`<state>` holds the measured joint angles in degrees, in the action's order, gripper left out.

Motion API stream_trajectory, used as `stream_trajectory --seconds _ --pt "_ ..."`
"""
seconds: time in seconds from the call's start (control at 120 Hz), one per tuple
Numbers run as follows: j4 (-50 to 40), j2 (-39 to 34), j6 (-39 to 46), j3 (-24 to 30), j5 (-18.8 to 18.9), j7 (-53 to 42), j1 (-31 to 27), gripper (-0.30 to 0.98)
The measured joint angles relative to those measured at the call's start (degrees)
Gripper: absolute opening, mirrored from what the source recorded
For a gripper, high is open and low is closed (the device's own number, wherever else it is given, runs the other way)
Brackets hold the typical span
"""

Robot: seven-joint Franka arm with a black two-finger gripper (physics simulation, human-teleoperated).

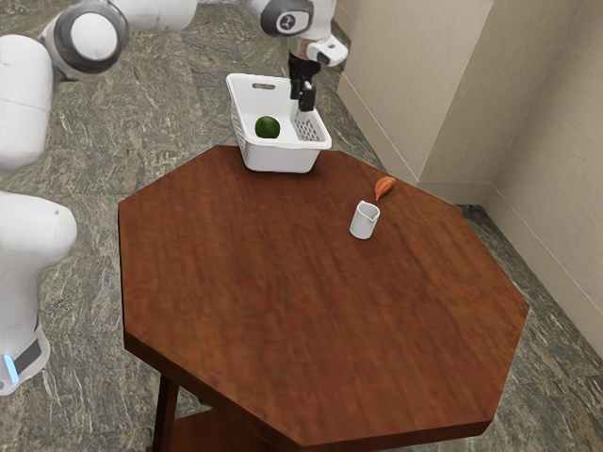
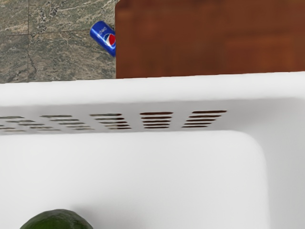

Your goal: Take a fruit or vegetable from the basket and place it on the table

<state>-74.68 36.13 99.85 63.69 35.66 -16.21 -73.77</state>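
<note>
Green fruit [image 1: 268, 127]: contained by the basket [image 1: 280, 159], whose walls presumably keep it from rolling; not yet grasped.
Gripper [image 1: 301, 98]: held above the basket, off to the fruit's side; fingers parted, seemingly so the fruit can be admitted; alignment still needed.
Table [image 1: 311, 311]: intended for placement.

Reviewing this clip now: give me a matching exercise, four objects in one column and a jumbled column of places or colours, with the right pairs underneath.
Things:
1. Soda can
2. Green fruit or vegetable
3. Small item with a pointed end
4. Small jug

Places and colours:
A. White, on the tabletop
B. Inside the basket
C. Orange-red, on the tabletop
D. Blue, on the floor

Right pairs: 1-D, 2-B, 3-C, 4-A
</note>
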Motion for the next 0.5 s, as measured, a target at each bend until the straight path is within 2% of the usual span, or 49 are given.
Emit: stream_trajectory --seconds 0.175,0.5 --pt "-2.81 0.94 2.24 -2.56 1.18 -2.17 -0.54 0.68" --pt "-4.58 1.29 5.11 -3.18 2.19 -5.08 -1.93 0.68"
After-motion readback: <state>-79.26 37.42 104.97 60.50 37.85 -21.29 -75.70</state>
